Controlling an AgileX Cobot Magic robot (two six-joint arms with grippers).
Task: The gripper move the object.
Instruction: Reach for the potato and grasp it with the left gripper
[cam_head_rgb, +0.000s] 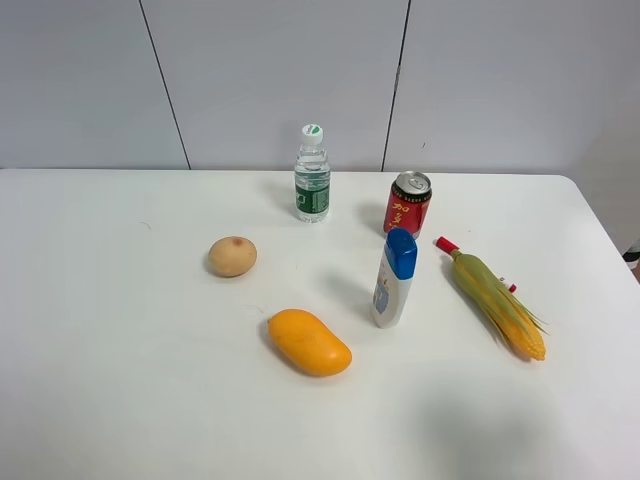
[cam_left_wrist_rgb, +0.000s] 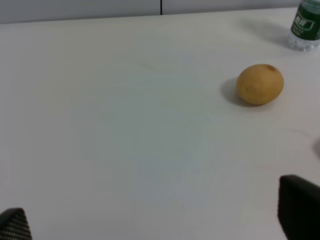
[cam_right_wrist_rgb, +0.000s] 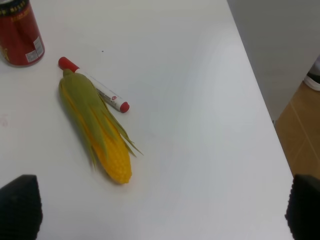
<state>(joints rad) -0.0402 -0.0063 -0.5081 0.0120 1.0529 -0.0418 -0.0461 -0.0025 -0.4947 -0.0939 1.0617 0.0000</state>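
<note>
From the high camera, neither arm shows. The object (cam_head_rgb: 232, 256) rests on the left part of the white counter (cam_head_rgb: 100, 400), with bare surface all round it. The mango (cam_head_rgb: 309, 342) lies nearer and to its right, apart from it. The water bottle (cam_head_rgb: 312, 173) and red can (cam_head_rgb: 408, 203) stand farther back, a blue-capped white bottle (cam_head_rgb: 394, 278) is near the middle, and the corn cob (cam_head_rgb: 498, 303) lies on the right beside a red marker (cam_head_rgb: 446, 244).

In the left wrist view, the left tool (cam_left_wrist_rgb: 156, 217) is spread wide and holds nothing. The object (cam_left_wrist_rgb: 260, 84) sits well ahead of it and off its centre line, toward the water bottle. The wide jaws suit a round thing, and this arm looks best placed to take it.

In the right wrist view, the right tool (cam_right_wrist_rgb: 162, 207) is also wide and empty, short of the corn cob, near the counter's right edge. It is far from the object, so it probably has no part in this step.
</note>
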